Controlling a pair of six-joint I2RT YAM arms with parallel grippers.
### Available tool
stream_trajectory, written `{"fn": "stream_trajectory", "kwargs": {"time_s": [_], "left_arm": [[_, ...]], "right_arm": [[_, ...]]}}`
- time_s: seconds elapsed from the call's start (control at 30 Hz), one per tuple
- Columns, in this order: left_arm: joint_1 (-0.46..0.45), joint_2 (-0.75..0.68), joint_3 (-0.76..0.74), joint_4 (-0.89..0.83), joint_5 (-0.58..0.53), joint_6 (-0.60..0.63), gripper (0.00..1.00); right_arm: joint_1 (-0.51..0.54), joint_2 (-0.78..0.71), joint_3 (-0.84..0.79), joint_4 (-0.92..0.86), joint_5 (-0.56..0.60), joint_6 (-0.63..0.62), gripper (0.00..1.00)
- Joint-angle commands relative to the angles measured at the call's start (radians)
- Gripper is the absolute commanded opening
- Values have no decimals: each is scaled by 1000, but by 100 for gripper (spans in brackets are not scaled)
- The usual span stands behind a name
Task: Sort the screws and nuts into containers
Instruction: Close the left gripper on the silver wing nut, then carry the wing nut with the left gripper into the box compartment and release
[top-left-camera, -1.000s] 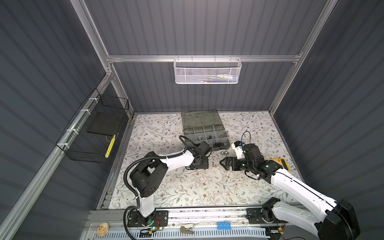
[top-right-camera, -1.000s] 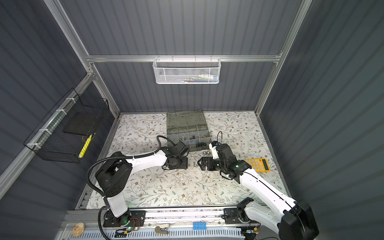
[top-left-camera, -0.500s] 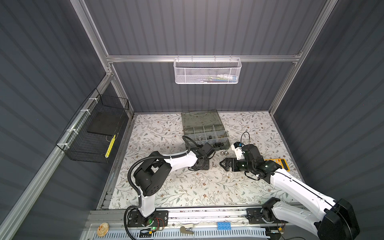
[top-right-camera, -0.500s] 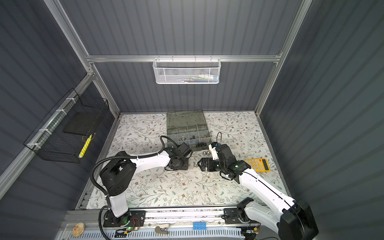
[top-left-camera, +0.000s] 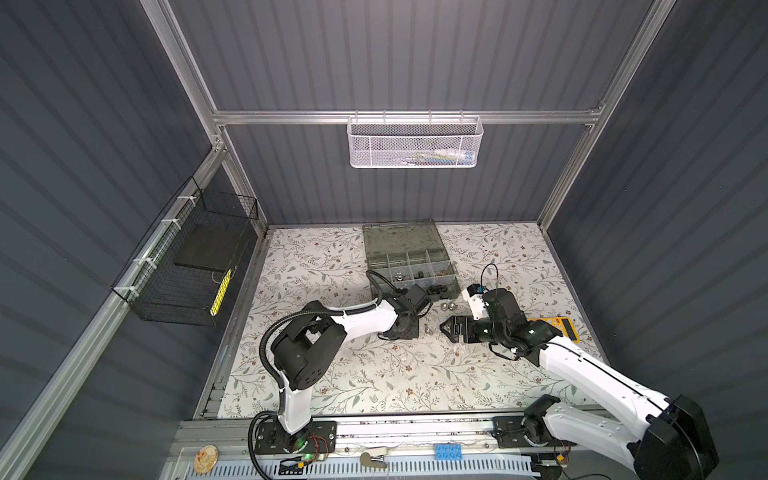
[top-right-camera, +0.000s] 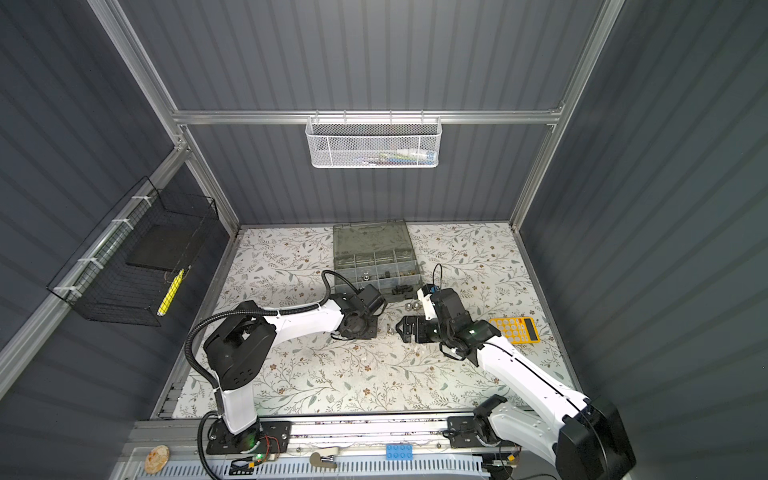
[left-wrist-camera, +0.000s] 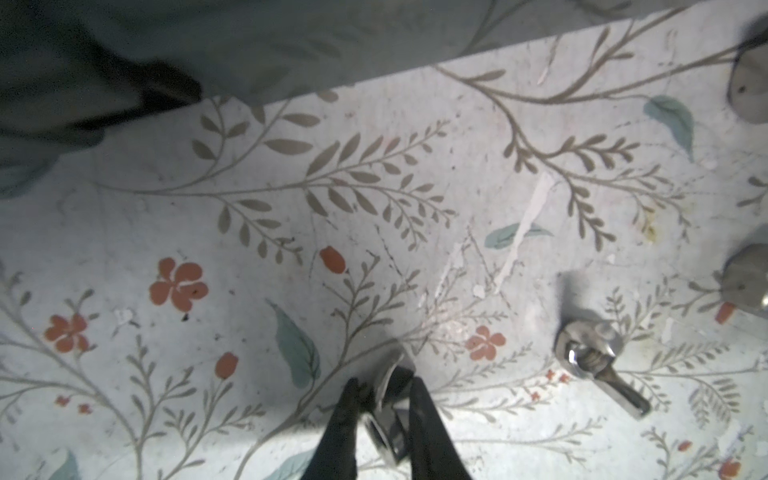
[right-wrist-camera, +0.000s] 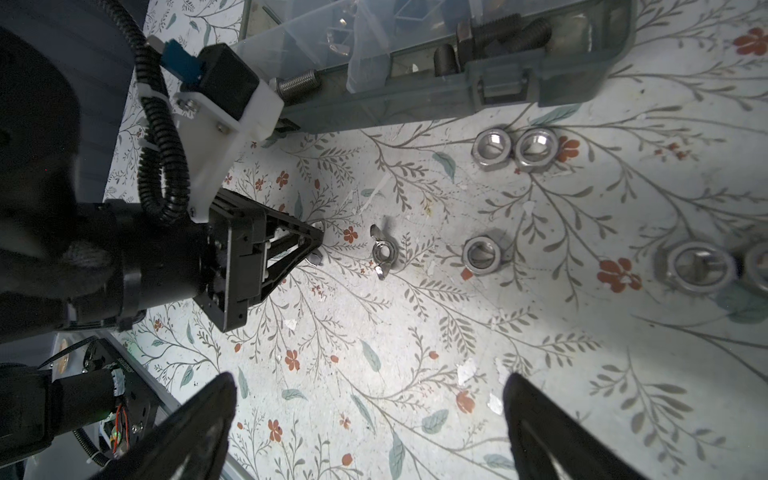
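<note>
Screws and nuts (right-wrist-camera: 482, 255) are in two places, as you can see in the right wrist view. Several silver hex nuts (right-wrist-camera: 493, 148) lie loose on the table cover (top-left-camera: 374, 374), just in front of the organiser case (right-wrist-camera: 561, 89). Black bolts (right-wrist-camera: 498, 33) and one silver screw (right-wrist-camera: 299, 83) lie inside its front compartments. The case stands toward the back of the table, near the middle, with its lid (top-left-camera: 399, 239) opened flat toward the back wall.

Your left gripper (left-wrist-camera: 384, 390) points down at the table, and its fingers are pressed onto a silver piece (left-wrist-camera: 395, 380) that looks like a wing nut. I cannot tell if this piece touches the cover. A second wing nut (right-wrist-camera: 383, 253) lies free just beside it, between the two grippers. Your right gripper (right-wrist-camera: 370, 415) is low over the cover, with its fingers wide apart and nothing between them.

The cover is pale, printed with twigs, leaves and small red flowers, and it has many scratches and white chips. Dark grey ribbed walls and an aluminium frame close the cell. A white mesh basket (top-left-camera: 413, 143) hangs on the back rail and a black wire basket (top-left-camera: 187, 270) on the left wall. A yellow calculator (top-right-camera: 515, 330) lies beside the right arm.
</note>
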Motion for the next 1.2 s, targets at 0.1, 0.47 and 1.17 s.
{"fn": "stream_trajectory", "kwargs": {"time_s": [0.1, 0.47, 1.17], "left_arm": [[-13, 14, 29, -99, -25, 32, 17], [-26, 29, 110, -156, -55, 62, 8], [32, -38, 167, -69, 54, 70, 4]], "right_arm": [[-3, -20, 10, -36, 26, -14, 99], [-6, -21, 18, -42, 30, -13, 99], [-15, -15, 57, 20, -56, -1, 99]]}}
